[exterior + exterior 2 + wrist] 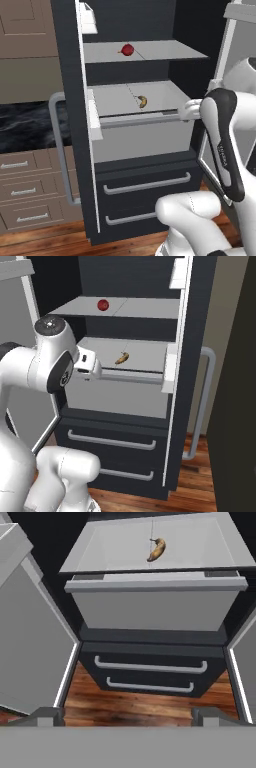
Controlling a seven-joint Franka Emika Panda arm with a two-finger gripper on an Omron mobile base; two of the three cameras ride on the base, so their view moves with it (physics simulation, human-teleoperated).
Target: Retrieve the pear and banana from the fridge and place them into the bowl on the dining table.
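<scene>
**Yellow banana waits on the middle shelf, claw wide and empty**

Yellow against pale grey: in the left base view the banana (143, 101) lies alone on the middle shelf (115, 100) of the open fridge (75, 150), at about 5 o'clock from a red fruit (128, 49) on the shelf above. The arm's wrist sits at the shelf's front right corner.

In the right base view the banana (122, 359) lies mid-shelf, at about 3 o'clock from the wrist, well apart from it.

In the hand view the banana (157, 549) sits at 12 o'clock, far beyond the claw (128, 714), whose tips stand spread wide with nothing between them. The two drawers (150, 672) lie below.

To do this reach well, I judge the hand should rise above the shelf lip, go straight in, and turn so the tips close across the banana's narrow width.
</scene>
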